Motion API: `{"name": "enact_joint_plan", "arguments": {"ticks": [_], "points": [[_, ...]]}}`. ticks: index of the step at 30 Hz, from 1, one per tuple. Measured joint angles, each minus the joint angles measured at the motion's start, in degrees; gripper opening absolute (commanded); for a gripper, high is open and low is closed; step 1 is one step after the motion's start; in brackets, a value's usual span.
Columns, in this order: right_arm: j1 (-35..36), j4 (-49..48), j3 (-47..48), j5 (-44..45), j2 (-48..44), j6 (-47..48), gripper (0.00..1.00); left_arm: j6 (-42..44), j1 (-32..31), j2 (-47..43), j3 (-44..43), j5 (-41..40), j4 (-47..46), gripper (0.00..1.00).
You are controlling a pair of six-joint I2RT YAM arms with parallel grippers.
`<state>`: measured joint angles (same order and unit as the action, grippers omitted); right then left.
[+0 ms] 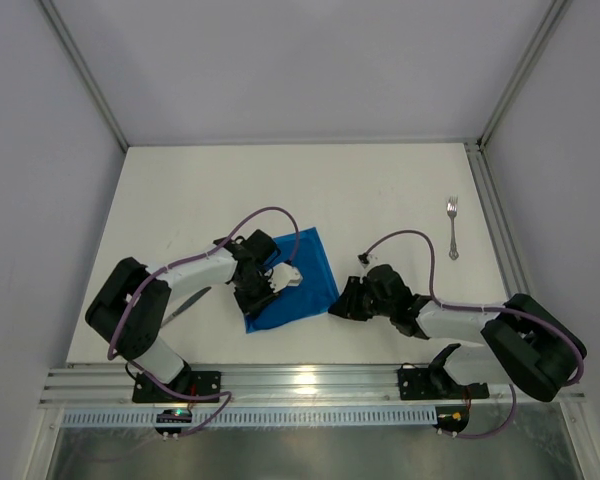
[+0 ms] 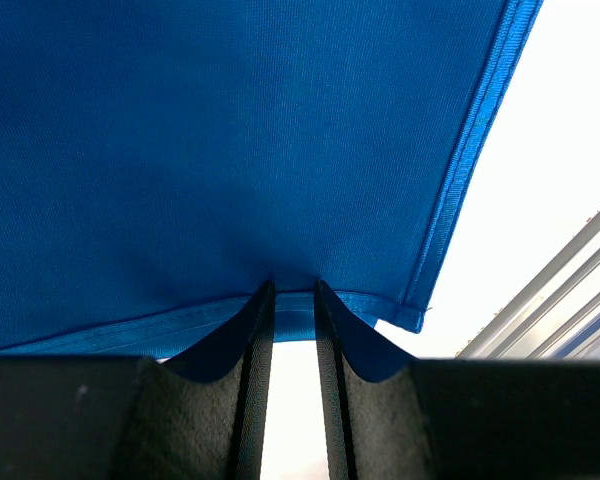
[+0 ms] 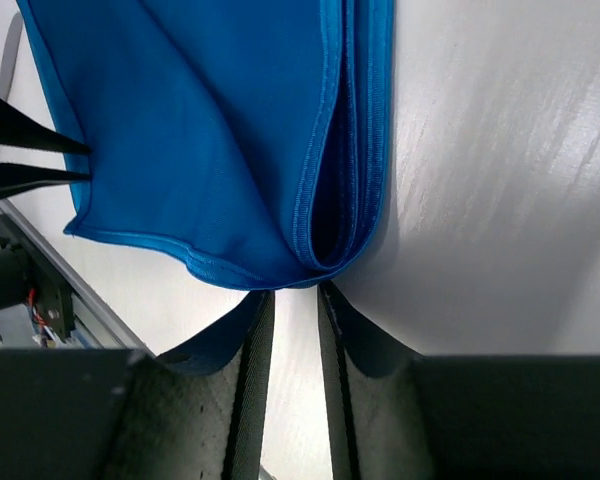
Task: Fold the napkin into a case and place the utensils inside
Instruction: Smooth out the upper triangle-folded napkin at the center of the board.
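Napkin: the blue cloth lay folded in layers on the desk, turned at an angle. It sat near the front edge, between the two arms.
Napkin edges: the right wrist view showed several hemmed layers stacked along one side. They curled round together at the corner nearest that camera.
Left pincer: it sat low over the napkin's left side. Its fingers were nearly together at the hemmed edge but not closed on it, with the cloth puckering slightly at the tips. A napkin corner lay just to the right of them in the left wrist view.
Right pincer: it sat at the napkin's lower right corner as seen from above. Its fingers stood a narrow gap apart, with bare desk showing between them and the folded corner right at their tips. I could not tell whether any cloth was caught.
Fork: the silver fork lay flat near the desk's right edge with its tines toward the far side. It was well apart from the napkin and both pincers.
Knife: the slim dark piece lay on the desk close beside the left arm. It was left of the napkin and not touching it.
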<state>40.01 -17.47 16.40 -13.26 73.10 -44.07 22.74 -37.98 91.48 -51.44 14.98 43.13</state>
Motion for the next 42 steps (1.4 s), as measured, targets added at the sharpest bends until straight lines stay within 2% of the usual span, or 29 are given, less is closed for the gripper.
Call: {"name": "enact_joint_plan", "arguments": {"ticks": [2, 3, 7, 21, 24, 25, 26, 29, 30, 34, 38, 42], "points": [[0.02, -1.77, -0.57, 1.29, 0.63, -1.44, 0.23, 0.00, 0.00, 0.00, 0.02, -0.02, 0.00, 0.25], [0.02, -2.47, -0.92, 2.03, 0.76, -2.12, 0.17, 0.00, 0.00, 0.00, 0.02, -0.02, -0.02, 0.24], [0.04, -4.37, -2.29, 4.26, 0.72, -4.39, 0.04, 0.02, 0.00, 0.02, 0.04, -0.31, -0.11, 0.23], [0.04, -0.04, -4.24, 12.83, -5.90, -6.99, 0.04, 0.07, 0.00, 0.17, 0.07, -0.50, -0.28, 0.22], [0.04, 0.81, -4.24, 12.81, -6.27, -6.32, 0.13, 0.04, 0.00, 0.17, 0.07, -0.48, -0.28, 0.22], [0.04, 1.51, -4.24, 12.81, -6.91, -6.01, 0.19, 0.04, 0.00, 0.17, 0.07, -0.48, -0.28, 0.22], [0.04, 2.49, -4.24, 12.83, -8.04, -5.81, 0.28, 0.04, 0.00, 0.17, 0.07, -0.48, -0.28, 0.22], [-0.02, 5.42, -3.98, 13.35, -13.20, -5.79, 0.37, 0.04, 0.00, 0.17, 0.07, -0.48, -0.28, 0.22], [0.00, 6.49, -3.56, 13.55, -14.71, -5.97, 0.42, 0.04, 0.00, 0.17, 0.07, -0.48, -0.28, 0.22], [-0.02, 9.99, -0.11, 14.43, -15.69, -8.74, 0.47, 0.04, 0.00, 0.17, 0.07, -0.50, -0.28, 0.22], [-0.07, 12.87, 5.22, 14.43, -8.81, -13.31, 0.48, 0.02, 0.00, 0.17, 0.07, -0.48, -0.28, 0.22], [-0.07, 14.58, 6.71, 14.60, -4.72, -16.09, 0.46, 0.00, 0.00, 0.17, 0.04, -0.50, -0.28, 0.22]]}}
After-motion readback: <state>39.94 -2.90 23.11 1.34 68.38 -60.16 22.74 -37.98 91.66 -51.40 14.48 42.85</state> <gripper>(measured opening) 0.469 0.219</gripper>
